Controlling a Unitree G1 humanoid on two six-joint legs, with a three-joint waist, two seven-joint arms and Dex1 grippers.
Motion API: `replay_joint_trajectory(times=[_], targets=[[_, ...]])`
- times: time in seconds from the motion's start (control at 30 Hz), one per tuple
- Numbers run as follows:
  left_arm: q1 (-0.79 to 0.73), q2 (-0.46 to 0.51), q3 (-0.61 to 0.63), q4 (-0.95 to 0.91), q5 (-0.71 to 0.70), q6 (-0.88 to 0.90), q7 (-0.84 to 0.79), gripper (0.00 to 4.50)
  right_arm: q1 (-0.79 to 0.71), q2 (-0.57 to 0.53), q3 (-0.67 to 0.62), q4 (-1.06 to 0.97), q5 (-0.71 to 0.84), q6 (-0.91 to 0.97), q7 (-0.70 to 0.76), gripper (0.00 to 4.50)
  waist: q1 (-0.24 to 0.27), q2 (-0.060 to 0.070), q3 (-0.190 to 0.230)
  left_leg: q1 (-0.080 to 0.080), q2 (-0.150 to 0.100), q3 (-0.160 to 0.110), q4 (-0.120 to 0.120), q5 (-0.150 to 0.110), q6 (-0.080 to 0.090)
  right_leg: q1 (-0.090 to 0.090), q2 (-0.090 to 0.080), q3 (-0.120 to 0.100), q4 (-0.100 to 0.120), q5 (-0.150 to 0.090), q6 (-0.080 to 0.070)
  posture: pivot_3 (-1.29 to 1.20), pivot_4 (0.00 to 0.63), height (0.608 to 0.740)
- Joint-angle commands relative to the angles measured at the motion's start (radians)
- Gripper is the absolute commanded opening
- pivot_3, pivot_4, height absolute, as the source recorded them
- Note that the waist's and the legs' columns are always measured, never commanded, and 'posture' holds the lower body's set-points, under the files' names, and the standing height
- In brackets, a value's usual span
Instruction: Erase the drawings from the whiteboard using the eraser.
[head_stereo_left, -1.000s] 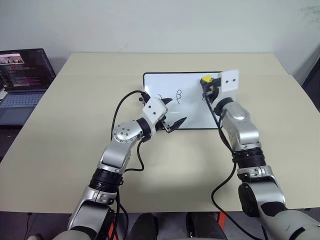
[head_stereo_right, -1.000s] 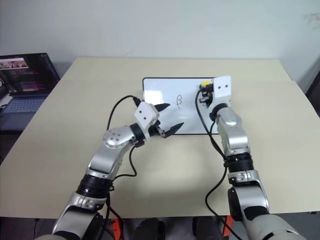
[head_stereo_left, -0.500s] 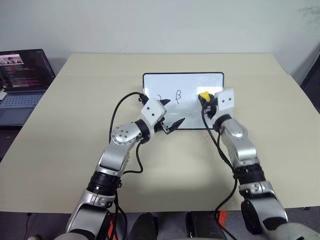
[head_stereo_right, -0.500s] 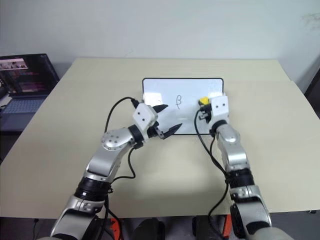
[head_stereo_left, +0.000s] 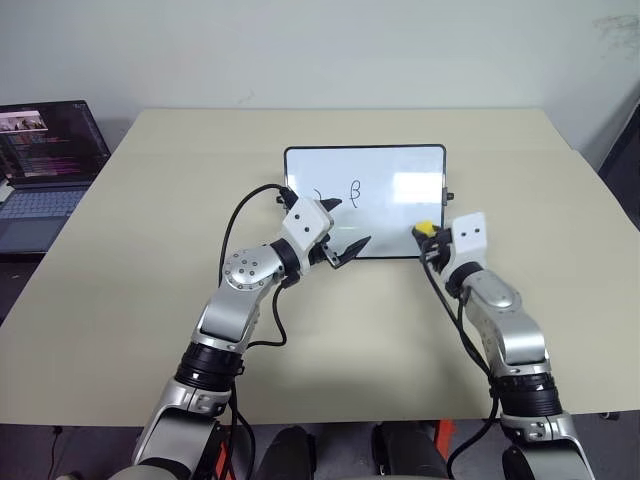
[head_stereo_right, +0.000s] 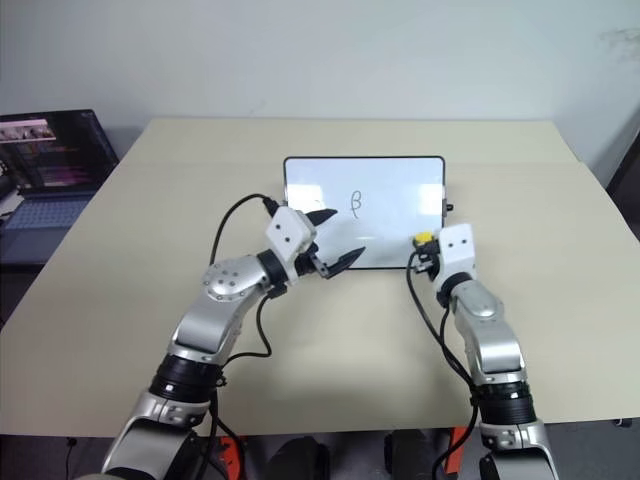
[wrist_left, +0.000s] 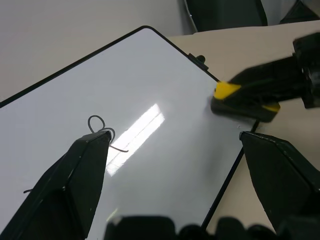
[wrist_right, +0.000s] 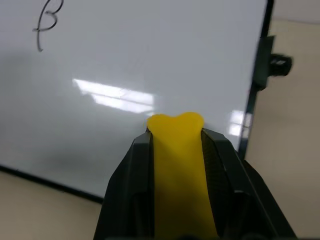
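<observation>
Right gripper (wrist_right: 176, 150) pinches eraser (wrist_right: 177, 165) at whiteboard (head_stereo_left: 390, 170) near-right corner. Left gripper (head_stereo_left: 345, 230) splayed open, empty, over its near-left edge. Risk: unpinned board slides under wiping; beta mark (head_stereo_left: 355, 190) survives.

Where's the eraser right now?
The eraser is clamped in the right gripper, over the whiteboard's near right corner in the head views.

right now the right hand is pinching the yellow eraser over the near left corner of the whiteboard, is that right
Not quite: the corner is wrong. The right hand is pinching the yellow eraser over the near right corner of the whiteboard, close to its right edge. The left eye view shows it, and the right wrist view shows the board's right frame just beside the eraser.
</observation>
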Motion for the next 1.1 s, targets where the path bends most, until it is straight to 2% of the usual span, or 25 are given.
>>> replay_joint_trajectory(times=[0.03, 0.2, 0.43, 0.57, 0.8, 1.1], targets=[[-0.021, -0.001, 0.006, -0.023, -0.007, -0.014, -0.001, 4.5, -0.08, 0.0, -0.026, -0.091, 0.025, 0.026, -0.015, 1.07, 0.001, 0.0, 0.0, 0.0, 0.0, 0.0, 0.0, 0.0, 0.0, -0.001, 0.0, 0.0, 0.0, 0.0, 0.0, 0.0, 0.15, 0.74], [0.022, 0.031, 0.036, -0.057, 0.009, 0.004, 0.03, 4.5, -0.178, 0.036, -0.015, -0.056, 0.026, 0.033, -0.038, 1.07, 0.0, 0.0, 0.0, -0.001, 0.0, 0.0, -0.002, 0.0, 0.0, -0.001, 0.0, 0.0, -0.001, 0.0, 0.0, 0.0, 0.15, 0.74], [0.09, 0.096, 0.108, -0.03, 0.03, 0.0, 0.096, 4.5, -0.236, 0.079, -0.003, 0.039, 0.019, -0.011, -0.042, 1.07, 0.001, 0.0, 0.0, -0.002, 0.0, 0.0, -0.002, 0.0, 0.0, -0.004, 0.0, 0.0, 0.0, 0.0, 0.0, 0.0, 0.15, 0.74], [0.084, 0.096, 0.109, -0.013, 0.028, -0.009, 0.101, 4.5, -0.26, 0.088, 0.005, 0.079, 0.016, -0.035, -0.032, 1.07, 0.004, 0.0, 0.0, -0.01, 0.0, -0.001, 0.001, 0.0, 0.0, -0.01, -0.001, -0.001, 0.0, 0.0, 0.0, 0.0, 0.15, 0.74], [0.047, 0.071, 0.09, 0.029, 0.037, -0.032, 0.105, 4.5, -0.332, 0.092, 0.012, 0.192, 0.009, -0.105, -0.017, 1.07, 0.002, 0.0, 0.0, -0.014, 0.0, -0.001, 0.001, 0.0, 0.0, -0.014, -0.001, -0.002, 0.0, 0.0, 0.0, 0.0, 0.15, 0.74], [0.01, 0.061, 0.077, 0.077, 0.042, -0.065, 0.091, 4.5, -0.5, 0.147, 0.033, 0.474, -0.015, -0.289, -0.023, 1.07, -0.006, 0.0, 0.0, -0.014, 0.0, 0.0, 0.0, 0.002, -0.003, -0.015, -0.001, -0.001, 0.001, 0.0, 0.0, 0.0, 0.15, 0.74]])
